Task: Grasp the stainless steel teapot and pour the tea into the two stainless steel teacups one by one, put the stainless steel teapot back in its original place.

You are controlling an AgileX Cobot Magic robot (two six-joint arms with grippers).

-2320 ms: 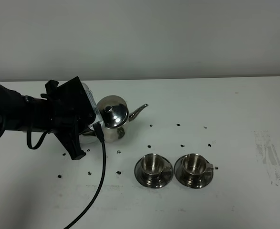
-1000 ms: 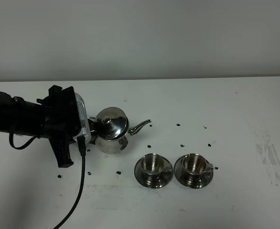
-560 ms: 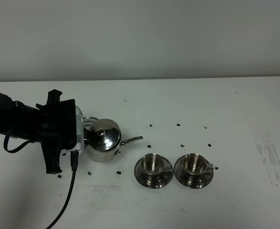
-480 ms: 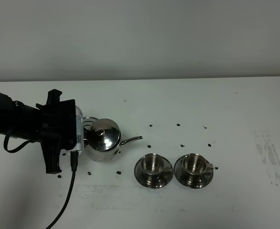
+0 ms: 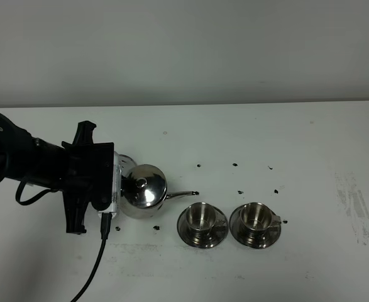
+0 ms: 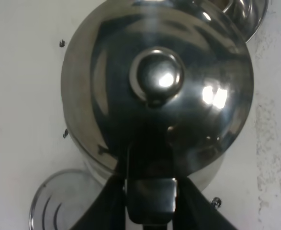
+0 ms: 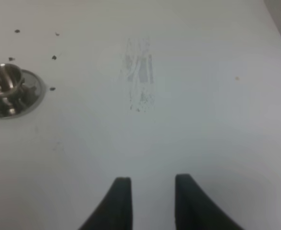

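The stainless steel teapot [image 5: 143, 192] hangs tipped forward, its thin spout [image 5: 183, 194] pointing at the left one of the two stainless steel teacups [image 5: 201, 217]; the spout tip ends just behind that cup's rim. My left gripper [image 5: 116, 185] is shut on the teapot's loop handle [image 6: 150, 196], beneath the knobbed lid [image 6: 159, 79]. The right teacup [image 5: 255, 217] stands on its saucer beside the first and also shows in the right wrist view [image 7: 6, 88]. The original place, a flat steel dish [image 6: 54, 211], peeks out behind the teapot [image 5: 124, 161]. No tea shows. My right gripper [image 7: 150, 184] hovers over bare table, holding nothing.
Small black specks [image 5: 236, 165] dot the white table around the cups. A faint grey scuff [image 5: 354, 204] marks the table at the right. The left arm's black cable [image 5: 96, 264] trails toward the front edge.
The left gripper has lowered and turned the teapot. The spout has dropped lower and now reaches the left cup's edge. The cups have not moved.
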